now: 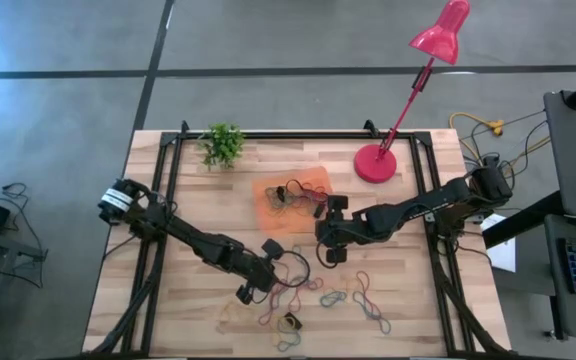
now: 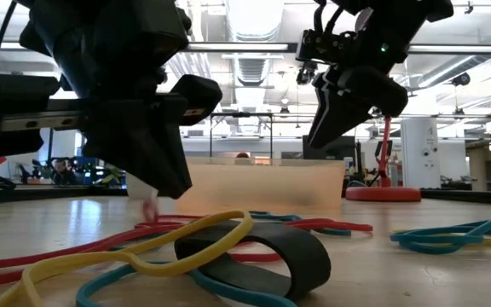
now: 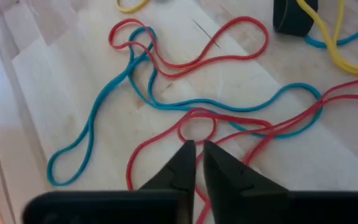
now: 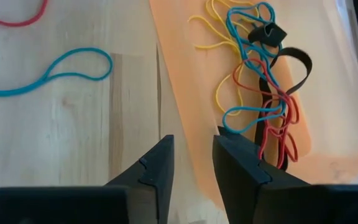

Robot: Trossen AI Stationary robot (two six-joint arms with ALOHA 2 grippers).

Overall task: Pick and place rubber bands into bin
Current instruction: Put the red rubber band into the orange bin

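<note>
Your left gripper (image 3: 194, 163) is sitting low over the loose rubber bands (image 1: 353, 297) near the front of the surface (image 1: 188, 310), its fingers nearly shut and pinching at a red loop (image 3: 196, 127), though nothing is clearly lifted yet. Your right gripper (image 4: 192, 163) is hovering slightly open at the near edge of the bin (image 1: 268, 192), which is holding several bands already. You are likely picking; next, secure the loop, lift, and carry it far to the bin.

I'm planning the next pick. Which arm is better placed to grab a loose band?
Probably left. The left pincer is low over a red band on the table, nearly closed around it. The right pincer hangs empty at the bin edge.
</note>
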